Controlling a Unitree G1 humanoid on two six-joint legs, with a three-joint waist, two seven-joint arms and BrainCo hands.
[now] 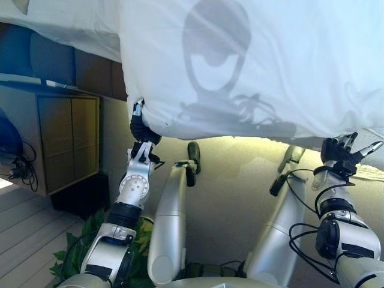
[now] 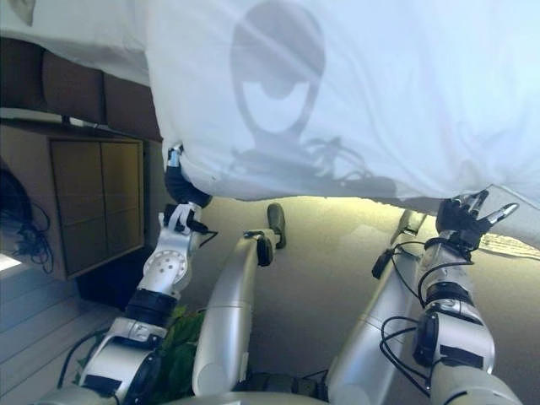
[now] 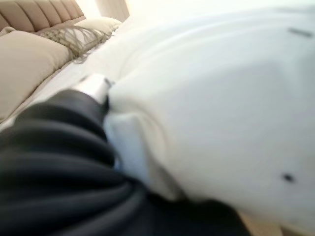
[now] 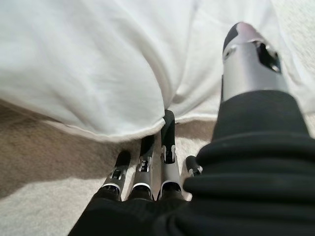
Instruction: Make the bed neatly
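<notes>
A white duvet (image 1: 252, 66) fills the upper part of both eye views, its lower edge hanging above the floor. My left hand (image 1: 141, 128) is at the duvet's lower left corner. Its thumb (image 3: 93, 86) presses over the bunched cloth (image 3: 142, 147), and its fingers are buried in the fold. My right hand (image 1: 339, 151) is just under the duvet's lower right edge. Its fingers (image 4: 167, 147) are straight with their tips touching the hem (image 4: 113, 135). The thumb (image 4: 248, 59) stands apart and holds nothing.
A wooden cabinet (image 1: 66, 141) stands at the left, with a green plant (image 1: 75, 249) low beside it. Beige carpet (image 1: 234, 180) lies under the duvet edge. Beige pillows (image 3: 24, 64), a tasselled cushion (image 3: 74, 37) and a padded headboard (image 3: 34, 14) show at the bed's far end.
</notes>
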